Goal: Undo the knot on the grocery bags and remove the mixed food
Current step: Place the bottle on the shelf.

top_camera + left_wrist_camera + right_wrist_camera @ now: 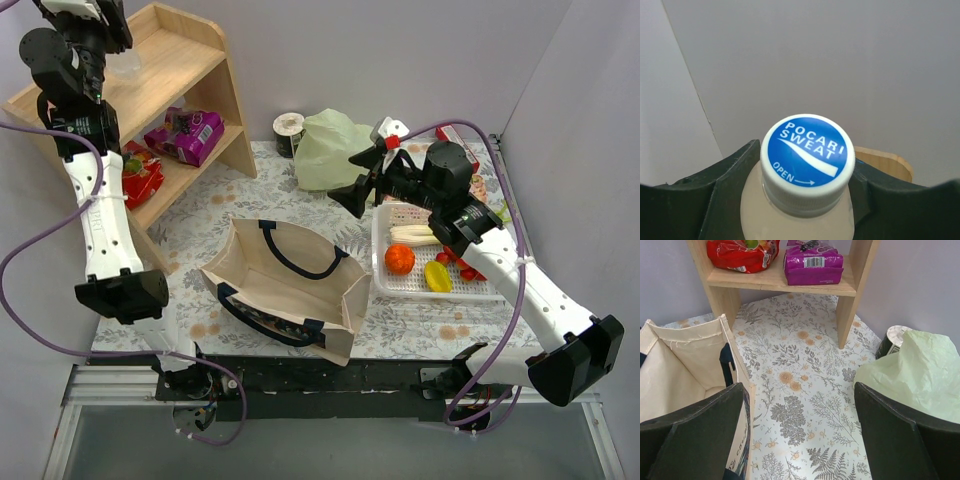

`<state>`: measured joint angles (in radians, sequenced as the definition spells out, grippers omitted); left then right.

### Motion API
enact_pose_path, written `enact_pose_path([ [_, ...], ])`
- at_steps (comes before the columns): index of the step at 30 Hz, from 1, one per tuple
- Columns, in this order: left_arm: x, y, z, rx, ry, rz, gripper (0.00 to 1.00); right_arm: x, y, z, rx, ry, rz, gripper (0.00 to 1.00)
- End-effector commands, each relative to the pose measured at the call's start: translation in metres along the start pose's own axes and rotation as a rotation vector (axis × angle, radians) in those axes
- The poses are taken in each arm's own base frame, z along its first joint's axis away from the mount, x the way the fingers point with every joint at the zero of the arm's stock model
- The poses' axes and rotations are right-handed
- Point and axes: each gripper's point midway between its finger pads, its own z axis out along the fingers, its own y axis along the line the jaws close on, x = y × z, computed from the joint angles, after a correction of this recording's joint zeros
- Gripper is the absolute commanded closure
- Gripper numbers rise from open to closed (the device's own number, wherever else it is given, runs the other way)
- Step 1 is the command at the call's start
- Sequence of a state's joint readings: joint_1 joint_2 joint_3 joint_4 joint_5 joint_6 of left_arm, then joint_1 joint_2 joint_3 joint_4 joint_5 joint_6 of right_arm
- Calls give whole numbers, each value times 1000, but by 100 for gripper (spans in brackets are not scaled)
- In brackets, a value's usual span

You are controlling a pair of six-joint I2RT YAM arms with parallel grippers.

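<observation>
My left fingers point(725, 200) pinch the Pocari Sweat bottle point(807, 155) just below its blue-and-white cap, one finger on each side of the shoulder. The bottle lies roughly on its side between them. The grip sits high on the bottle, apparently to leave its base free for setting down. Behind the cap shows an edge of the wooden shelf point(885, 160). In the overhead view this arm reaches up to the shelf's top board.

My right fingers point(695, 435) are spread wide and hold nothing. They hover above the floral surface point(800, 375), between the canvas tote point(685, 360) on one side and the pale green plastic bag point(920, 375) on the other. The tote stands open and its visible interior shows only lining. The green bag lies slumped by the tape roll point(892, 337); its knot cannot be made out.

A red snack packet point(740, 252) and a purple snack packet point(813, 262) lie on the lower shelf board. An orange fruit point(399, 259) and a yellow pepper point(437, 276) rest in the white basket point(400, 285).
</observation>
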<state>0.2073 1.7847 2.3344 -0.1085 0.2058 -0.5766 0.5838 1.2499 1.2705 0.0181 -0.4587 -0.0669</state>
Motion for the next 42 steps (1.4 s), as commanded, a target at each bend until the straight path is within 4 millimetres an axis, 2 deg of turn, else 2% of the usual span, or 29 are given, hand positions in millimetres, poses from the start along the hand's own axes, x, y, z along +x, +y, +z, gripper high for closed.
enact_pose_path([
  [1, -83, 3, -43, -44, -110, 26, 100, -13, 1, -2, -2, -48, -11, 3],
  [7, -70, -2, -57, -37, -39, -15, 100, -10, 3, -4, -7, -44, -6, 3],
  [11, -56, 1, -48, -36, 5, -6, 100, -9, 5, -5, -12, -43, -4, 3],
  [12, -45, 0, -46, -30, 39, -15, 100, -9, 5, -5, -12, -43, -4, 3],
  [15, -32, 0, -37, -24, 67, -23, 100, -10, 4, -5, -7, -43, -10, 3],
  [16, -30, 0, -36, -25, 67, -28, 82, -11, 4, -6, -5, -45, -14, 3],
  [18, -26, 2, -33, -37, 57, -29, 58, -10, 4, -7, -3, -40, -19, 3],
  [19, -24, 4, -31, -44, 56, -25, 40, -11, 4, -9, 0, -40, -20, 3],
  [20, -23, 4, -29, -48, 53, -22, 35, -9, 4, -9, 2, -36, -20, 3],
  [24, -12, 10, -20, -67, 56, -12, 23, -7, 4, -11, 3, -30, -21, 3],
  [32, 3, 10, -17, -69, 72, -4, 15, -5, 5, -9, -5, -28, -20, 3],
  [40, 3, 15, -24, -98, 74, 2, 11, -4, 6, -8, -11, -27, -14, 3],
  [42, -2, 17, -28, -113, 69, 2, 4, -4, 5, -8, -5, -25, -14, 3],
])
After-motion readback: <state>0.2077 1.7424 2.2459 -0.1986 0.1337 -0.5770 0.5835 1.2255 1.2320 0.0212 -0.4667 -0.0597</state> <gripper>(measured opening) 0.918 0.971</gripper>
